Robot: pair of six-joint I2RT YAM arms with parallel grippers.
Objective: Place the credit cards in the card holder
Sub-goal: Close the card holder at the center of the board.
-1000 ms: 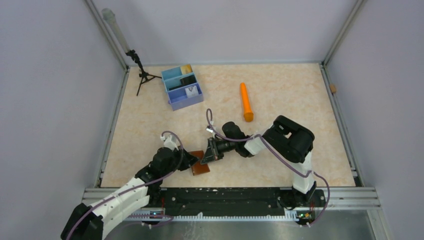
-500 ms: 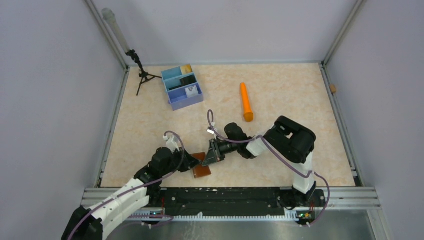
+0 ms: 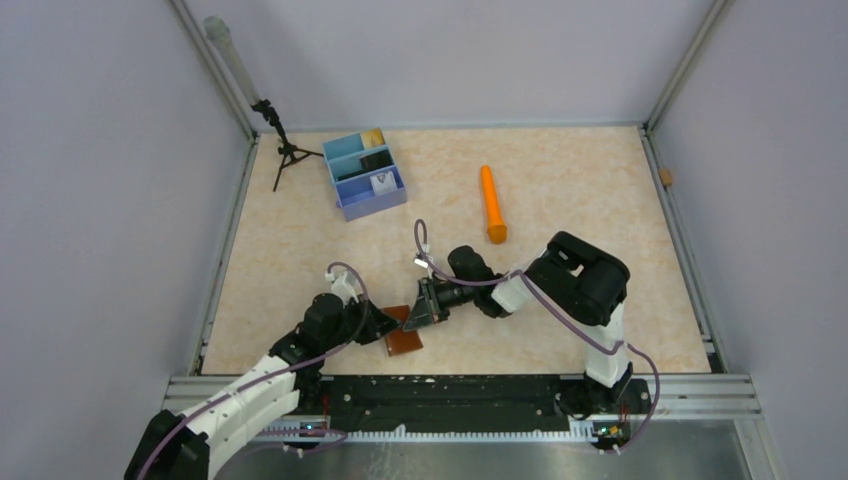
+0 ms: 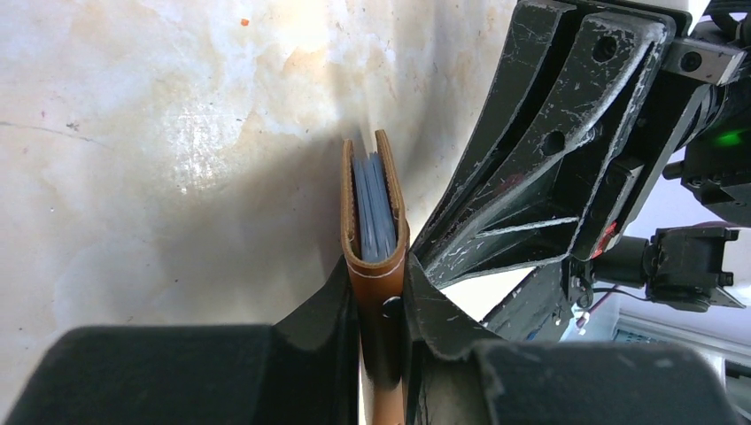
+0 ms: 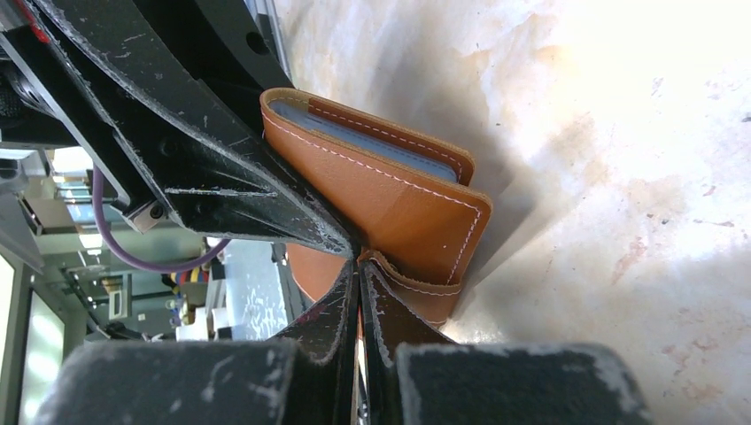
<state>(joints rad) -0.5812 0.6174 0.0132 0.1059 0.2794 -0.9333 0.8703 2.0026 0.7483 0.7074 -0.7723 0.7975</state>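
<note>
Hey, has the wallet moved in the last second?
Yes, slightly: the wallet has shifted a little toward the black rail at the table's near edge.

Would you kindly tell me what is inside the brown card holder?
Grey-blue cards show edge-on between the card holder covers; their number and faces are hidden by the leather.

From above we see soft, even light on the pale table [image 3: 560, 180]. Shadows under the arms are short and faint, and the picture is sharp to its edges. In the left wrist view, glare whitens the table top and the card holder [image 4: 376, 230] throws a dark shadow. In the right wrist view we see glare at the upper right, and the near foreground is blurred.
</note>
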